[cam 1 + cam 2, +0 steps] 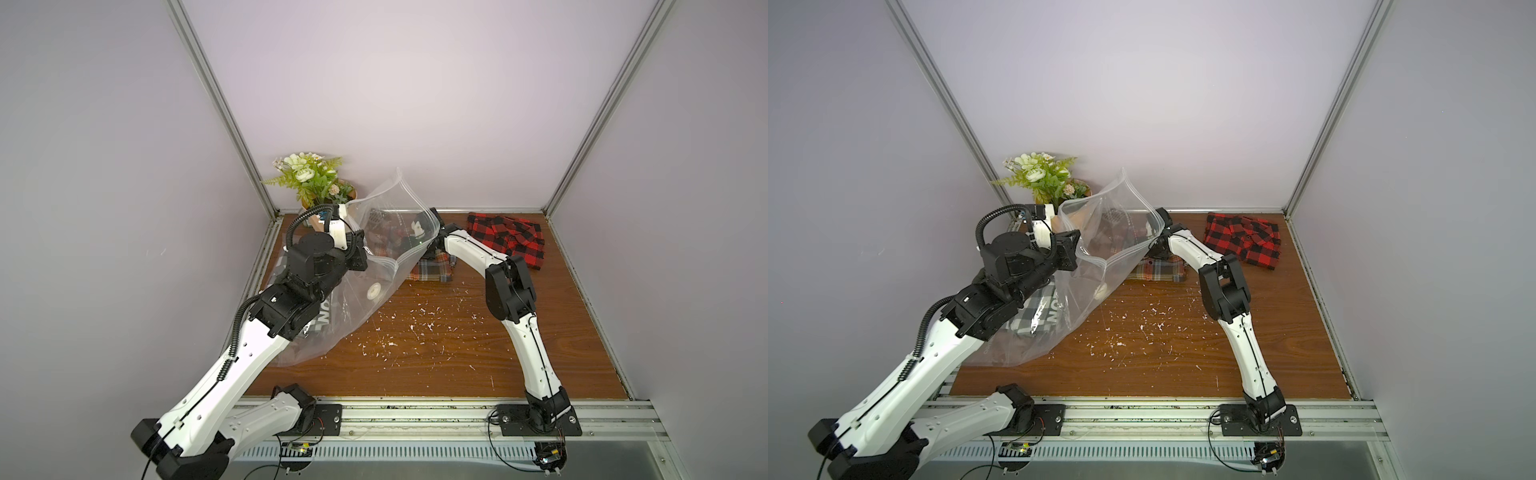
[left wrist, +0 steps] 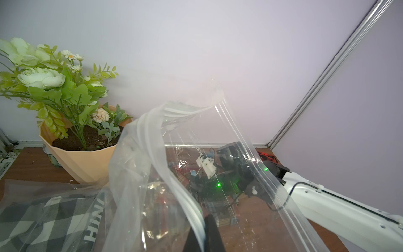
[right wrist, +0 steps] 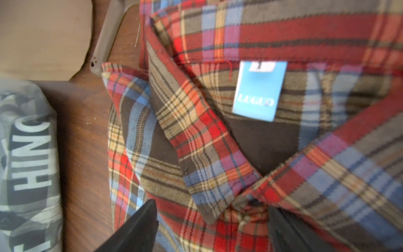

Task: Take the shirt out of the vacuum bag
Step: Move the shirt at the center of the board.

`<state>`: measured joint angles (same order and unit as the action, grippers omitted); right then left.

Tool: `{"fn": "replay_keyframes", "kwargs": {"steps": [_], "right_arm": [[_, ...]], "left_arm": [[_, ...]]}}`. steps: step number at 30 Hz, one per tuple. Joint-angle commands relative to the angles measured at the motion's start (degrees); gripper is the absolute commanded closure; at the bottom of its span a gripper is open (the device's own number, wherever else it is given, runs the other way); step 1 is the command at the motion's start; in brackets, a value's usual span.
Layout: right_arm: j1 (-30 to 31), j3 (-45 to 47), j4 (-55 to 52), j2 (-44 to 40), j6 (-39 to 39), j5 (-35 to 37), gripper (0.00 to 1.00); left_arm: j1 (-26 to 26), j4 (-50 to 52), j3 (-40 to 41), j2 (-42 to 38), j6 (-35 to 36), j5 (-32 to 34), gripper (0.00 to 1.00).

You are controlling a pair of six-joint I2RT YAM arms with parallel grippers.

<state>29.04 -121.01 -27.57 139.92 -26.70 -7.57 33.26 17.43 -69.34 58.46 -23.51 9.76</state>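
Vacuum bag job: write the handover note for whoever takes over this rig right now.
Left gripper: shut on the zip edge of the vacuum bag, holding its mouth lifted.
Right gripper: open, outside the bag, jaws either side of the plaid shirt at its collar, not closed.
Shirt: lies on the table, mostly under the lifted bag, one end showing outside.
Done: bag opened, shirt reached.
Left: close on the collar and pull the shirt clear.
A red-and-black shirt lies outside, near the back wall.

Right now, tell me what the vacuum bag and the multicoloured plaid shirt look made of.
Vacuum bag: thin clear plastic film, glossy; it crinkles, glints and shows things through it. Plaid shirt: woven cloth, matte, probably brushed flannel; diagonal weave lines and fuzzy surface show.
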Motion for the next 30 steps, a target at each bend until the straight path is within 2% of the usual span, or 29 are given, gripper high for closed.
{"fn": "replay_keyframes", "kwargs": {"steps": [1,5,9,15,20,24,30], "right_arm": [[-2.9,-2.78,-7.82,4.35,3.24,4.41,0.16],[-4.46,-9.88,-10.64,7.56,4.24,5.65,0.17],[-5.63,-12.67,-9.09,8.63,3.22,6.25,0.17],[-6.69,-13.34,-4.27,9.77,-1.15,3.68,0.17],[-6.76,-14.94,2.17,9.88,-5.51,-2.53,0.16],[-6.35,-8.17,11.59,1.04,-7.03,-5.33,0.14],[-9.44,10.92,26.47,-16.52,-12.17,-9.02,0.11]], "left_arm": [[-0.65,-1.06,0.67,-0.32,1.09,1.16,0.98],[-0.64,-1.11,0.93,0.46,1.27,1.12,0.98],[-0.64,-1.51,1.17,1.29,1.53,0.94,0.98],[-0.64,-2.05,1.98,2.01,1.36,0.83,0.98],[-0.64,-1.81,2.52,1.45,0.99,0.84,0.98],[-0.65,-1.54,3.62,-0.45,0.29,0.23,0.98],[-0.65,-0.58,4.58,-4.16,-0.29,0.35,0.98]]}}
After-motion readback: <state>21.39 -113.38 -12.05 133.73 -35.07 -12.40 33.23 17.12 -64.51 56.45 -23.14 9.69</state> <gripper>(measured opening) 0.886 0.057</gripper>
